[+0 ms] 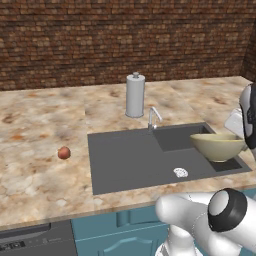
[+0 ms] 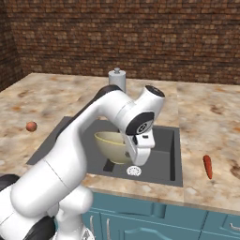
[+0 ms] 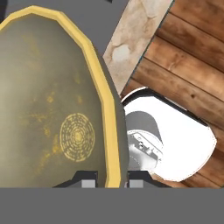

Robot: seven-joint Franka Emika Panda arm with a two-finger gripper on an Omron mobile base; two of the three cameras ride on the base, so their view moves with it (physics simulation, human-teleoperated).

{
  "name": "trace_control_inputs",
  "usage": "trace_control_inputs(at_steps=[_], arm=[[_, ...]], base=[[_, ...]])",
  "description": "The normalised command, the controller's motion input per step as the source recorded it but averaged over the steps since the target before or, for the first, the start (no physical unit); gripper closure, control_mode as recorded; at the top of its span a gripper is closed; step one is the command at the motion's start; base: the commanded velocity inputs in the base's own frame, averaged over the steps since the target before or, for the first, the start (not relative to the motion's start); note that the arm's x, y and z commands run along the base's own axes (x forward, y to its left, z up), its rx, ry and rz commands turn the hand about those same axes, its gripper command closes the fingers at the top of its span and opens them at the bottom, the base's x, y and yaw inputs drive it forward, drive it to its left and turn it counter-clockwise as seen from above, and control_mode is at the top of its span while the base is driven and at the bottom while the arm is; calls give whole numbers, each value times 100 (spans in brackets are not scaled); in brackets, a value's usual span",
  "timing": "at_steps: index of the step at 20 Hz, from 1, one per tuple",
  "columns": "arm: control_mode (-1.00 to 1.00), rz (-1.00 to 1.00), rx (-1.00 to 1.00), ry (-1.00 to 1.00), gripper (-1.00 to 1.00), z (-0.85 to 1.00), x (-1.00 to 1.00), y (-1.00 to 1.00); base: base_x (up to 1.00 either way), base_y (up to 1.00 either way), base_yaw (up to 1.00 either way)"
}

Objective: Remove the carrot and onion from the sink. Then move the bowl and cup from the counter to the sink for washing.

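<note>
The olive-yellow bowl (image 1: 217, 145) (image 2: 110, 145) (image 3: 52, 100) sits roughly level over the deeper basin of the dark grey sink (image 1: 125, 160) (image 2: 169, 154). My gripper (image 3: 113, 178) (image 2: 140, 157) is shut on its pale rim at the right side, one finger inside and one outside. Left of the sink, the reddish-brown onion (image 1: 63, 153) (image 2: 31, 126) lies on the marbled counter (image 1: 45, 120). To the sink's right, the orange-red carrot (image 2: 207, 167) rests on the counter. The cup is out of view.
A silver faucet (image 1: 153, 119) stands at the sink's back edge, with a grey cylindrical canister (image 1: 135, 95) (image 2: 117, 77) behind it. The white round drain (image 1: 180, 172) (image 2: 133, 171) lies in the sink near the front. A brick wall closes off the back.
</note>
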Motion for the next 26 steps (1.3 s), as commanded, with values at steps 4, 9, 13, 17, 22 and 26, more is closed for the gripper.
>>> trace_control_inputs(at_steps=[4, 9, 13, 17, 22, 26], arm=[[-100, 0, 0, -9, 100, -20, 23, -5], [-100, 0, 0, -11, 100, -21, 24, -6], [-100, 0, 0, -7, 100, -22, 24, -8], [-100, 1, 0, -6, 100, -25, 27, -4], [-100, 2, 0, 0, 100, -30, 30, -5], [-100, 2, 0, 0, 100, -32, 32, -1]], base=[[0, 0, 0], [0, 0, 0], [0, 0, 0], [0, 0, 0], [0, 0, 0], [0, 0, 0]])
